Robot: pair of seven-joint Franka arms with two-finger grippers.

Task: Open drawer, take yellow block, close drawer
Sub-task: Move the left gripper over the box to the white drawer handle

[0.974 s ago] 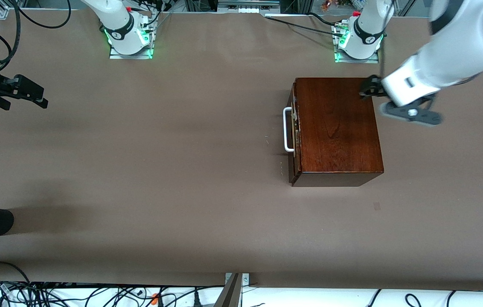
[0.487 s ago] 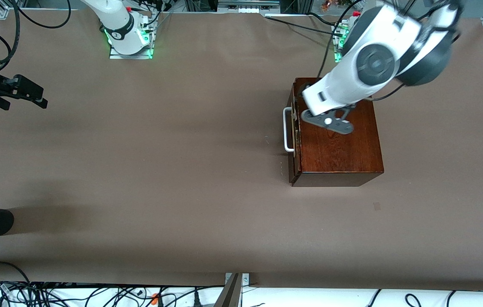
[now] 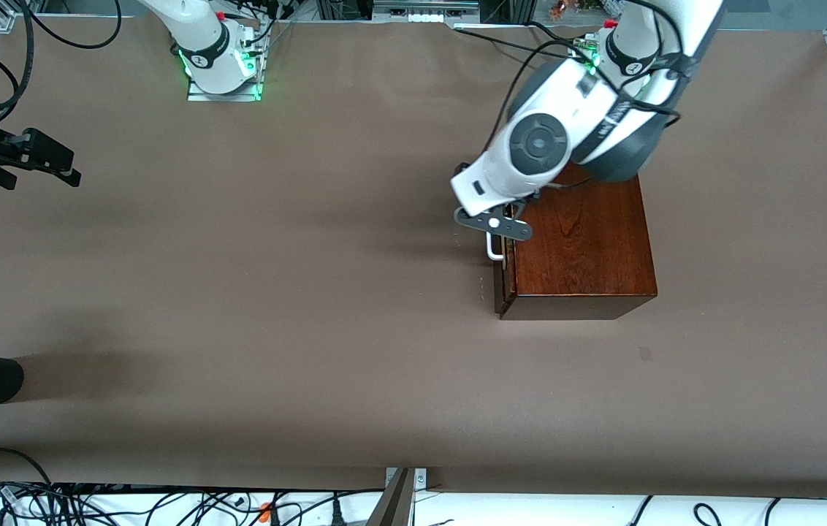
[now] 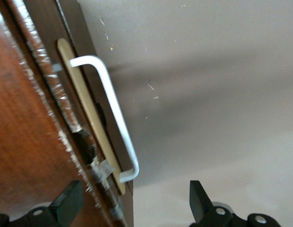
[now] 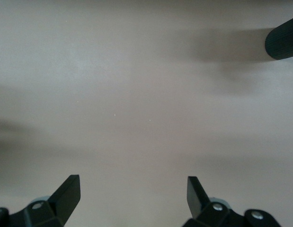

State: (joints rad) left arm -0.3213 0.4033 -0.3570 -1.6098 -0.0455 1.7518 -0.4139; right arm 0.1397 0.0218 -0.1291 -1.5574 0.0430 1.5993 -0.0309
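From the high front view, the dark reddish-brown wooden box (image 3: pixel 578 248) sits on the brown table (image 3: pixel 311 292), toward the left arm's end and closer to the edge where the arm bases stand. Its drawer (image 3: pixel 503 274) is shut. The white U-shaped bar handle (image 3: pixel 492 250) sticks out of the drawer's front, and that front faces the right arm's end of the table. The bar runs long-ways from the bases' edge toward the camera's edge. The left gripper (image 3: pixel 495 223) hangs right over this handle, so the left arm is much the nearer one. I cannot see its fingers well here. The right gripper (image 3: pixel 41 161) waits over the table's edge at the right arm's end, well apart from the box.

In the left wrist view, the left gripper's two black fingers (image 4: pixel 66 204) are spread wide. One is over the box top, the other over bare table in front of the drawer. The white bar sits between them but lower down, not yet touched. I think the gripper must drop straight down, and the fingers should close across the bar.

In the right wrist view, the right gripper's fingers (image 5: pixel 68 191) are spread wide over bare table, holding nothing.

The small yellow block is not in sight; it is likely inside the shut drawer.
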